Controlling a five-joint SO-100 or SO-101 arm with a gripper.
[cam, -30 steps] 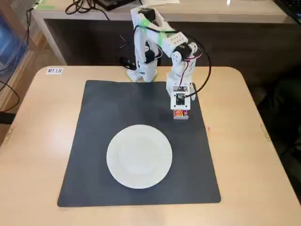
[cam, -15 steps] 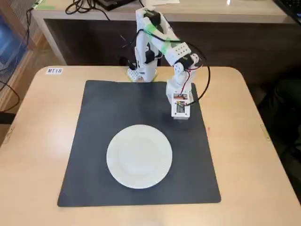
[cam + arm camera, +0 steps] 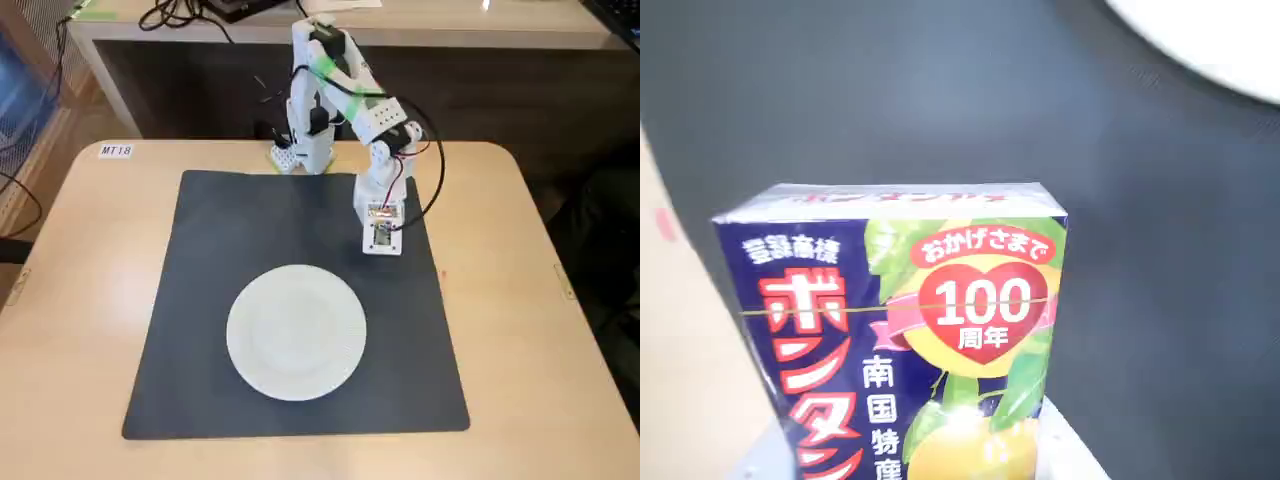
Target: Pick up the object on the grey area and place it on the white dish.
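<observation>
Even, soft daylight filling fixed view — weak shadows lying under arm, white dish glowing bright. Wrist view blurring only in background; packet catching small glare spot near bottom — dish corner overexposing.

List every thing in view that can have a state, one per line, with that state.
packet: close under the wrist camera, over the mat, not on the dish; hidden by the arm in the fixed view; whether it is lifted cannot be told.
white dish: empty, flat on the mat.
grey mat: flat on the wooden table.
hand: pointing down over the mat's right part; partly open.
</observation>
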